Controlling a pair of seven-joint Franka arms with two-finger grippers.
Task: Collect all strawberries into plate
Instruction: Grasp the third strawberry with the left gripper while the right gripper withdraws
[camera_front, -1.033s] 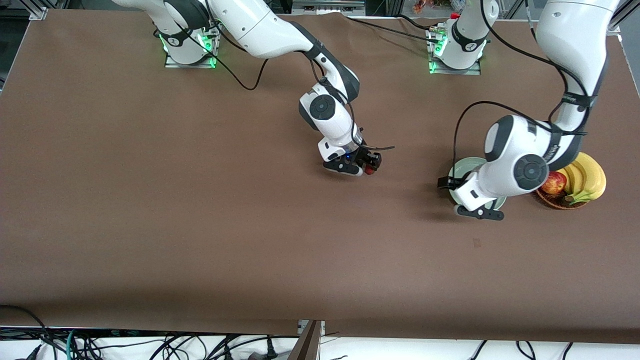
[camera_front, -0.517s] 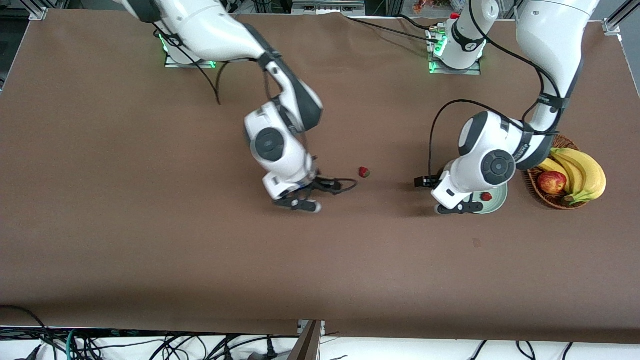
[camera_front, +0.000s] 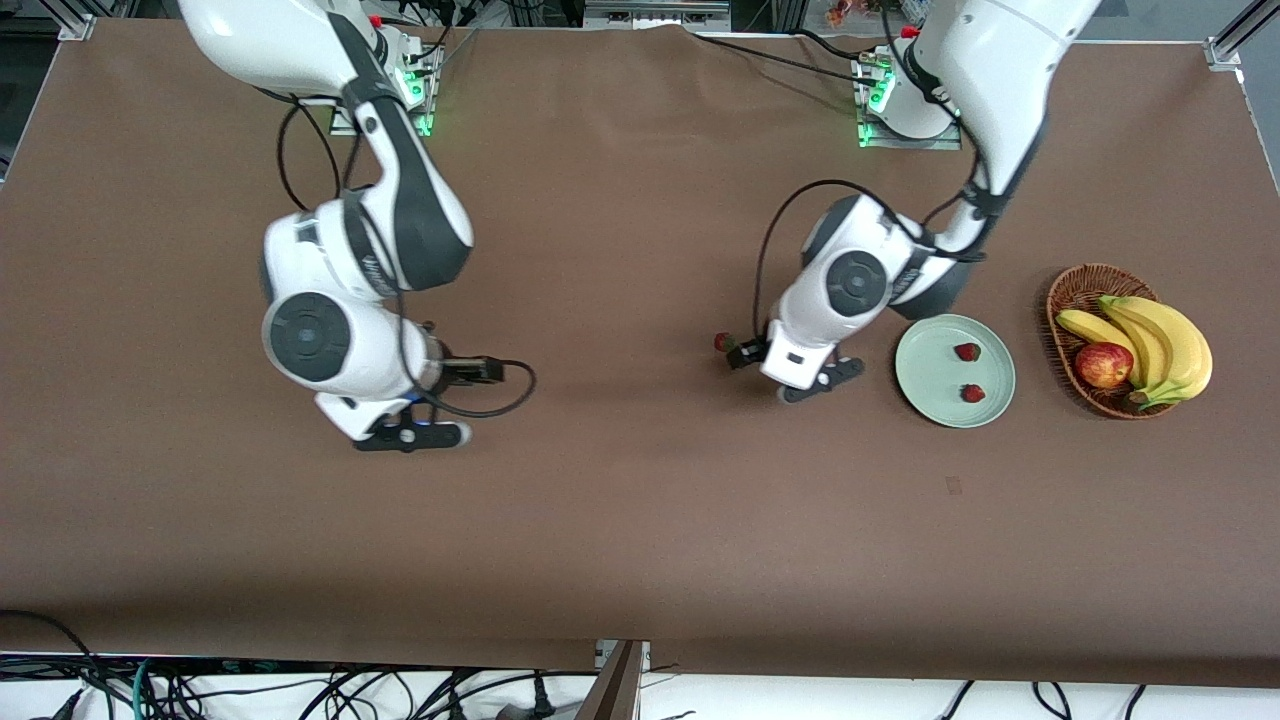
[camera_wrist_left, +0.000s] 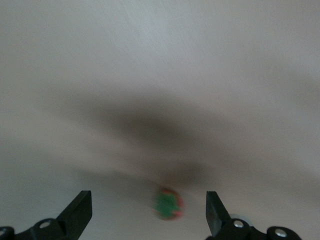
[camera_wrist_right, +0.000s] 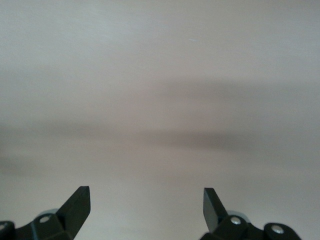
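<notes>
The pale mint-green plate (camera_front: 932, 385) lies on the table toward the left arm's end, with two strawberries on it (camera_front: 966, 351) (camera_front: 972, 393). A third strawberry (camera_front: 723, 342) lies on the brown table beside the plate, toward the middle. My left gripper (camera_front: 745, 352) is low over the table right beside that strawberry. In the left wrist view the strawberry (camera_wrist_left: 168, 203) shows blurred between the open fingers of the left gripper (camera_wrist_left: 147, 200). My right gripper (camera_front: 485, 371) is open and empty over bare table toward the right arm's end. It also shows in the right wrist view (camera_wrist_right: 145, 196).
A brown wicker basket (camera_front: 1075, 280) with bananas (camera_front: 1165, 340) and a red apple (camera_front: 1103, 365) stands beside the plate at the left arm's end of the table.
The right gripper let go of the strawberry on the table and swung away toward its own end. The left gripper moved from over the plate to that strawberry.
</notes>
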